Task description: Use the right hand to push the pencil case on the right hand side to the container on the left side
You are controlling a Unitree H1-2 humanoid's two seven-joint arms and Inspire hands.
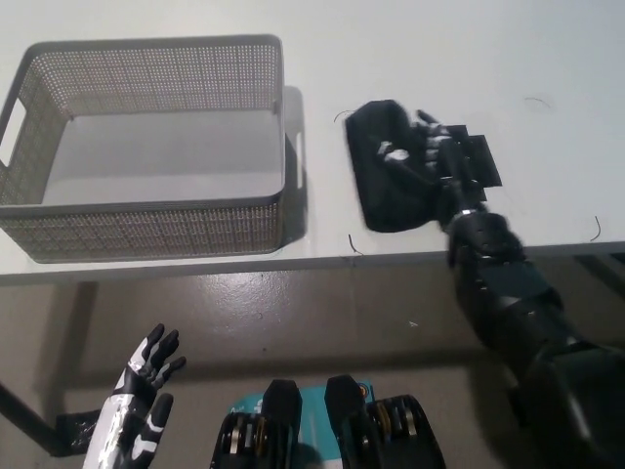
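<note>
White table [410, 59] edge overhangs a grey-beige floor [293, 313].

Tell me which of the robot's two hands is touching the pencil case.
The black right hand, resting on the black pencil case. The white left hand is held in front of the table's edge.

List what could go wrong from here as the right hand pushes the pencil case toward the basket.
1. The pencil case lies close to the table's front edge; a skewed push could drop it.
2. The right hand rests on its right part only, so it may rotate.
3. The basket wall could block it or slide.
</note>
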